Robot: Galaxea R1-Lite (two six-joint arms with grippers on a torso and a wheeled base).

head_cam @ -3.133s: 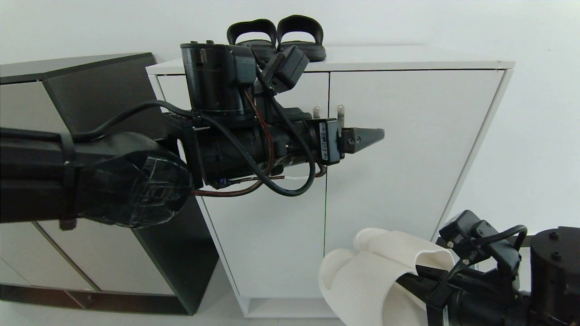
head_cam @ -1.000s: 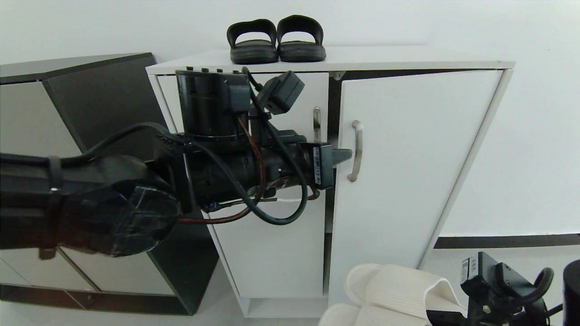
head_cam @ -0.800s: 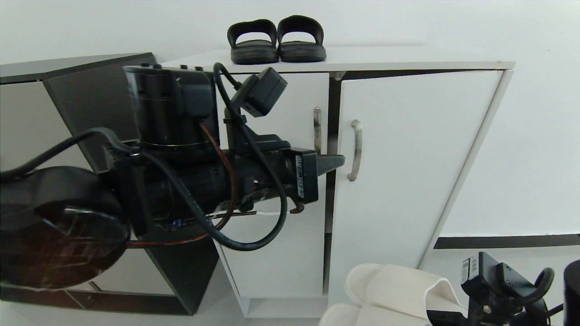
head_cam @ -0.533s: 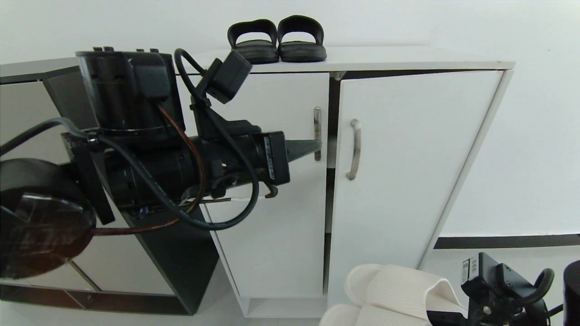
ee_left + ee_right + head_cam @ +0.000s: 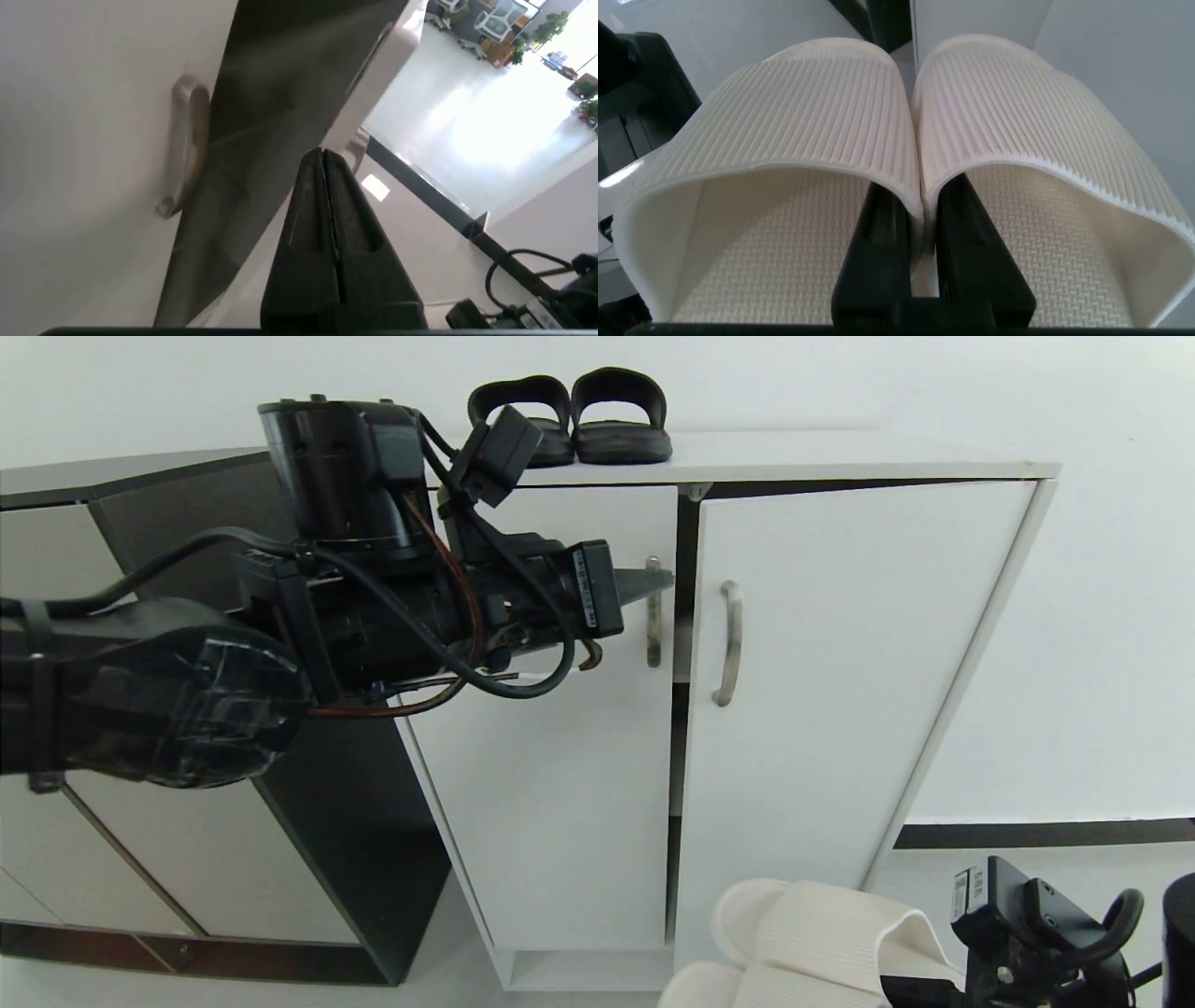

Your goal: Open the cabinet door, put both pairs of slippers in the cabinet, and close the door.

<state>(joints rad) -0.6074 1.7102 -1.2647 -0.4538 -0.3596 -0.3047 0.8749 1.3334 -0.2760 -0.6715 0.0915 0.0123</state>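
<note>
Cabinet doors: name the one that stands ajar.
The right door, swung out a little: a dark gap shows along its top and inner edge. The left door sits flush, the left tool near its handle.

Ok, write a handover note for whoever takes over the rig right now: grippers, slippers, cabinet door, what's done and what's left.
Left gripper: shut, empty, held by the left door handle.
Right gripper: shut on the white slippers, one finger under each strap, low in front of the cabinet.
Black slippers: side by side on the cabinet top.
Right door: only ajar, with a dark gap along its handle edge.
Done: door cracked open, white pair picked up.
Left: swing the right door wide, put the white pair inside, then the black pair, then close the door.
</note>
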